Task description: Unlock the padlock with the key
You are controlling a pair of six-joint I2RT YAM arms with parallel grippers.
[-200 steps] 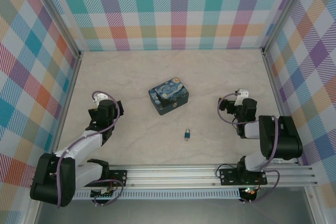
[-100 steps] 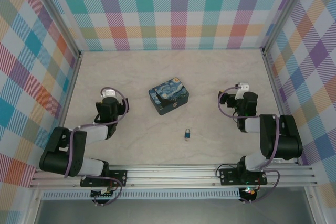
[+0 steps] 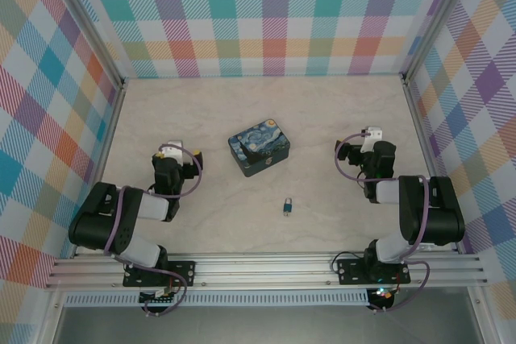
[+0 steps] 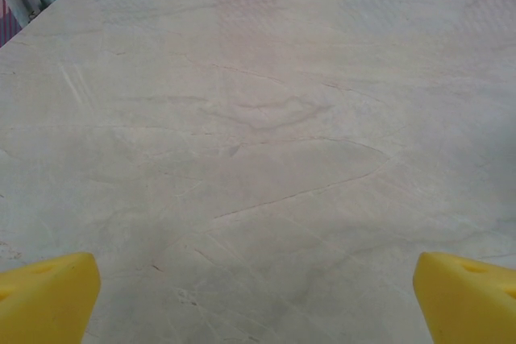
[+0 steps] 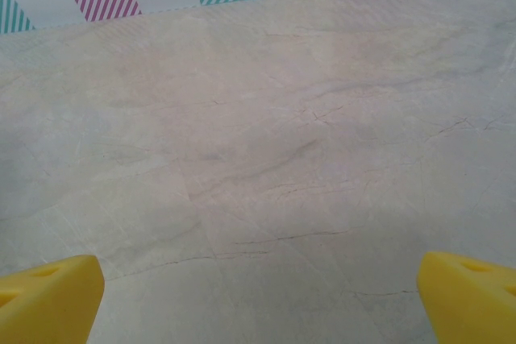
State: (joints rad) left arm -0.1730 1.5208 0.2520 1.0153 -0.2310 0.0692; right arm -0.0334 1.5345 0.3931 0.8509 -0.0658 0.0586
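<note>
Honestly, my worry is the size: the padlock [image 3: 287,207] lies on the counter [image 3: 347,118] at five o'clock from the painted tin [image 3: 259,151], well apart from both arms. Left jaws and right jaws stand wide apart, empty. I cannot make out the key, so a blind pinch could skid the lock away.

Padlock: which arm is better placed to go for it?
Right, probably. The right gripper sits a little nearer the padlock than the left gripper; both are open and empty.
</note>
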